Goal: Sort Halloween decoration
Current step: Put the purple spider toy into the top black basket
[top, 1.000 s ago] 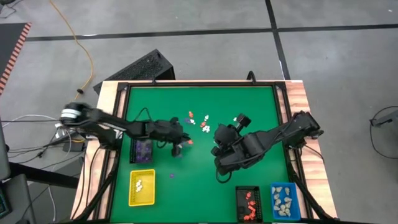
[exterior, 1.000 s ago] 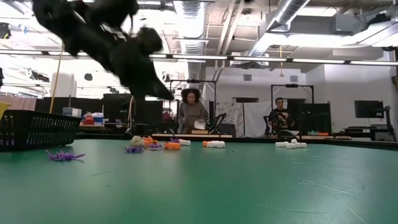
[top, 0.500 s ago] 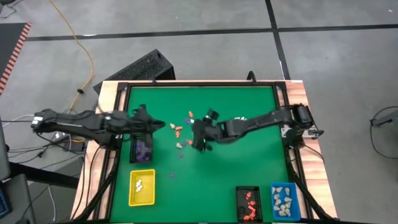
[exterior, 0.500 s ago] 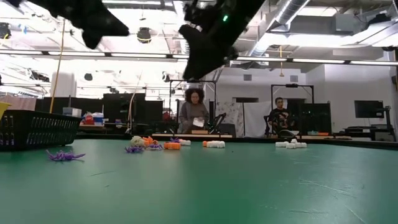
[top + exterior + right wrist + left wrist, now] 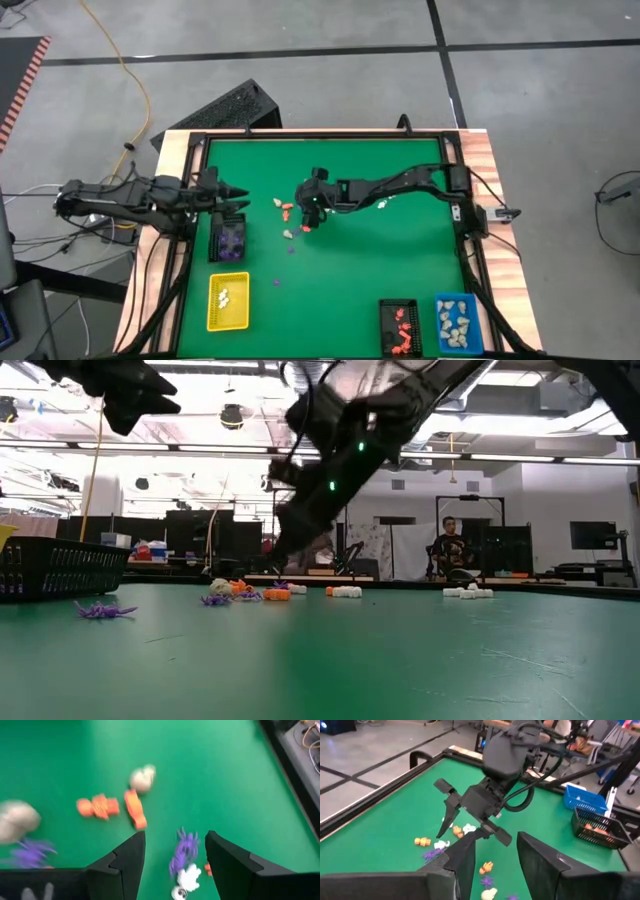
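My right tool (image 5: 309,212) hangs spread and empty over the loose Halloween decoration (image 5: 291,209) mid-table, arm stretched in from the right edge. My left tool (image 5: 238,192), fingers apart too, sits over the black tray (image 5: 229,240) by the left edge. I'd say partly sorted: the front-edge trays hold pieces, a cluster's still out.

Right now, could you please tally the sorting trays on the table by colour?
black trays: 2
yellow tray: 1
blue tray: 1
Total: 4
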You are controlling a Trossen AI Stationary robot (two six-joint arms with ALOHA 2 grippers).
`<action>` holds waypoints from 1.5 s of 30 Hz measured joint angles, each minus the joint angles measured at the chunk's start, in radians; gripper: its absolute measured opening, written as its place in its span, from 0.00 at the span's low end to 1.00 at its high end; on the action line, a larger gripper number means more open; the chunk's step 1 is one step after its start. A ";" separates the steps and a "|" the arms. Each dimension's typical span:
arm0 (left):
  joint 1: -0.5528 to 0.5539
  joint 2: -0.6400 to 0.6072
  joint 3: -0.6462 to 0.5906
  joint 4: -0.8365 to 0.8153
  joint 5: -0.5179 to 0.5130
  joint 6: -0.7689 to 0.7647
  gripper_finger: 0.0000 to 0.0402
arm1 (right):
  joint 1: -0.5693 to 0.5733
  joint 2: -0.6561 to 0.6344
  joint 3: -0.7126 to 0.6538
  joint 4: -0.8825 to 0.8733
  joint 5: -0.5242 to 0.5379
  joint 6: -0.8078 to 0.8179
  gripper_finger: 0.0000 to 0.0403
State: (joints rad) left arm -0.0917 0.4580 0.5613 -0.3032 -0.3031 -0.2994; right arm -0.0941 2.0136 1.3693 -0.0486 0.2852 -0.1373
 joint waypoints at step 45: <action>0.000 0.000 -0.003 -0.048 -0.026 -0.001 0.33 | 0.019 0.093 0.057 0.020 0.110 0.032 0.02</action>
State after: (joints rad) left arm -0.0914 0.4580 0.5579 -0.3508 -0.3286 -0.3000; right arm -0.0747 2.1068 1.4265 -0.0288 0.3954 -0.1058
